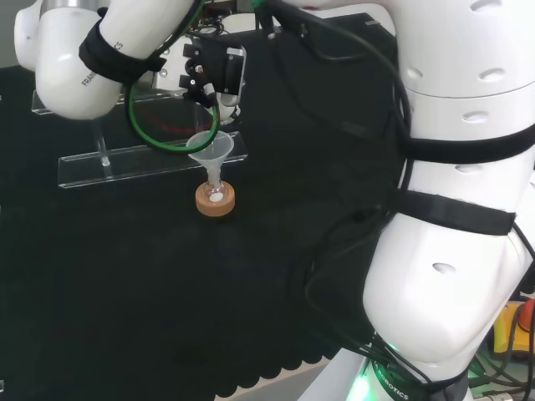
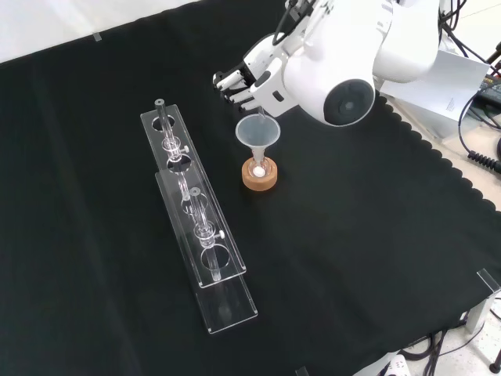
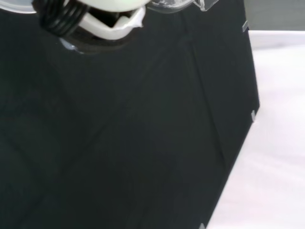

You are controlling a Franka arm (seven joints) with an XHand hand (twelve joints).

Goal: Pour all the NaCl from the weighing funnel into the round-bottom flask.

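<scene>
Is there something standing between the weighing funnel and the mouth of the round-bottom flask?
Yes: a clear funnel sits in the round-bottom flask on its cork ring, directly below the robot hand. It guides the salt rather than blocking it. Nothing else visible intervenes.

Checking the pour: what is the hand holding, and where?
Cannot tell: the black and white hand hovers over the clear funnel; any held glassware is unclear.

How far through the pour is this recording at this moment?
Some white powder already lies in the flask on its cork ring, under the funnel in its neck. The robot hand is above the funnel rim; what it holds, and its fingers, cannot be made out. Whether more is left to pour cannot be judged.
</scene>
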